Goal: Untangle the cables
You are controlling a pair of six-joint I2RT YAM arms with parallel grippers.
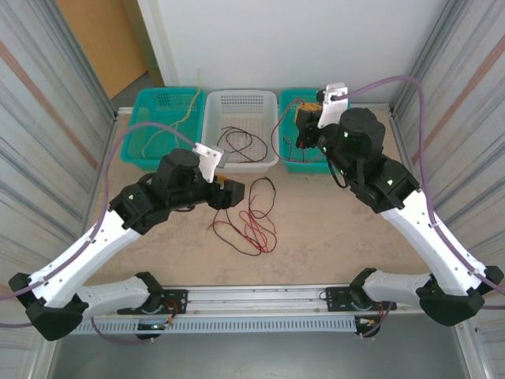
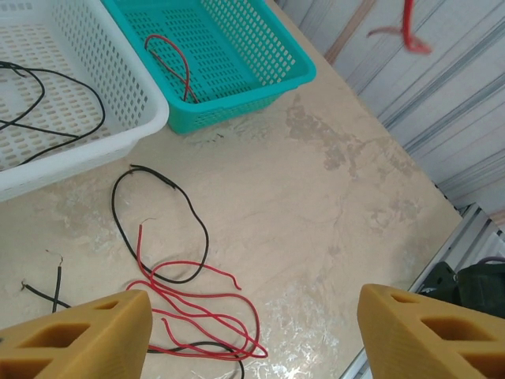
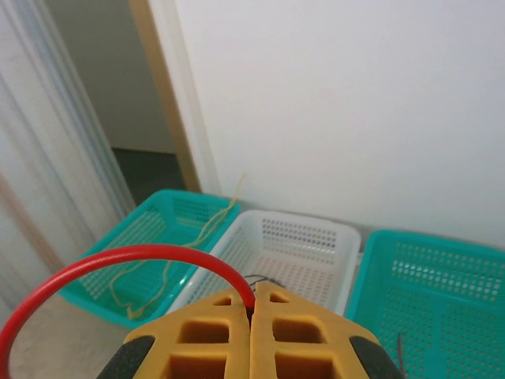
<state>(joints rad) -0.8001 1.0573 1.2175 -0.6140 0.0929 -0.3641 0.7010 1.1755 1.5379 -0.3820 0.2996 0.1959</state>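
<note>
1. Fingers [image 3: 213,335] of the right gripper [image 3: 251,300] are clenched on a thin red flexible wire [image 3: 118,257], which arches up and off to the left of the tips. That wrist hangs over the teal perforated plastic basket [image 1: 288,158] at the far right corner of the beige table [image 1: 331,237].
2. So thin a strand could slip from the pads. Its tail could also catch in the basket's holes and drag the basket along. Where the wire's other end lies I cannot tell.
3. The left gripper [image 2: 252,335] has its fingers [image 2: 87,332] released, grasping nothing. It hovers over a loose heap of red wires [image 2: 201,304] crossed by a black wire loop [image 2: 203,237], near the table's middle and just on the near side of the white perforated plastic basket [image 1: 241,162].
4. A pinch there could take red and black together — lifting would then tighten the crossing rather than part it.
5. Thin black wires [image 1: 237,140] lie in the white basket, and a yellowish-tan wire [image 3: 209,227] lies in the second teal basket [image 1: 150,118] at the far left corner. A swinging strand carried over that far edge could drop among them — a fresh tangle.
</note>
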